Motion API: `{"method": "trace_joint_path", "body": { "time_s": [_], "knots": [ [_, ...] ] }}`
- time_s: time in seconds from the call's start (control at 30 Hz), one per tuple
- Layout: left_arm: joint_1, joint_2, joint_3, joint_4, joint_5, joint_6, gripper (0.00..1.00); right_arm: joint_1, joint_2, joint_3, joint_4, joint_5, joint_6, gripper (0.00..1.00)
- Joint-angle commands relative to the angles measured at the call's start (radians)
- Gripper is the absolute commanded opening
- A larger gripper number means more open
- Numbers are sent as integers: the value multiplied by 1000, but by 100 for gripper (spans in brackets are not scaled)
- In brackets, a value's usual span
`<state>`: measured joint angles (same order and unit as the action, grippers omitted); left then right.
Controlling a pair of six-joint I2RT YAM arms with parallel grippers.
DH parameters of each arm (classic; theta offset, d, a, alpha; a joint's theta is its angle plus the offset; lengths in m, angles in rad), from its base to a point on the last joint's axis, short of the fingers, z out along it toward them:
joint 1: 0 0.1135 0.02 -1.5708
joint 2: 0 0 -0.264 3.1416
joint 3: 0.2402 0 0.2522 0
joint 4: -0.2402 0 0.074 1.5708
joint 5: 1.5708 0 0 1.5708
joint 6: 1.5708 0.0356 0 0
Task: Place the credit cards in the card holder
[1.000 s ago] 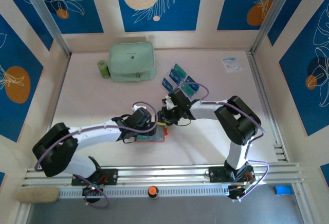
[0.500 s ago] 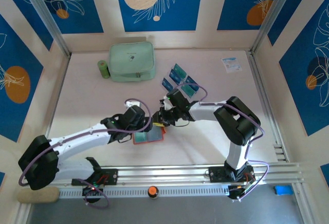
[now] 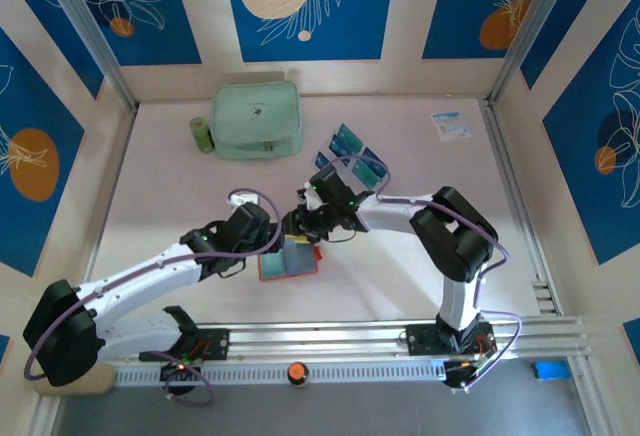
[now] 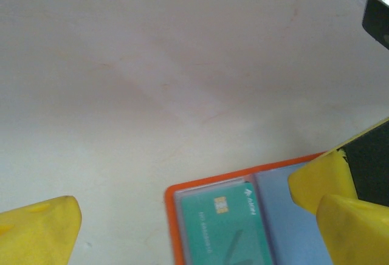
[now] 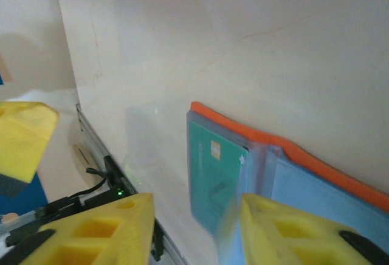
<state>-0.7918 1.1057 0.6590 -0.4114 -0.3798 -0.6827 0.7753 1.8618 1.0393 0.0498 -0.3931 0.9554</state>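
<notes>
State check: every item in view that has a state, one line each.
card holder: open, lying flat, one teal card sleeved inside
other credit cards: standing tilted behind the holder, not loaded
left end effector: open, over holder
right end effector: open, empty, over holder
green pouch: looks closed

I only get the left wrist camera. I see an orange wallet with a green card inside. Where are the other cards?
Observer: More cards sit farther back on the table, beyond the wallet.
Operator: Is the other tool close to it?
Observer: Yes, the right tool hangs over its far edge, fingers apart.
Operator: Anything else back there?
Observer: A mint-green pouch lies near the back of the table.
</notes>
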Motion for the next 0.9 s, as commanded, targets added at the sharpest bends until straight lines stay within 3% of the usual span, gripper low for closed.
{"method": "trace_joint_path", "body": {
  "time_s": [0.0, 0.33, 0.87],
  "knots": [
    [10, -19, -2, 16, 8, 12, 100, 60, 43, 67, -16, -44, 2, 46],
    [35, -72, -14, 2, 8, 13, 100, 117, 125, 156, -25, -41, 30, 55],
    [68, -126, -13, -17, 19, 19, 100, 129, 30, 130, -22, -21, 42, 58]
  ]
}}
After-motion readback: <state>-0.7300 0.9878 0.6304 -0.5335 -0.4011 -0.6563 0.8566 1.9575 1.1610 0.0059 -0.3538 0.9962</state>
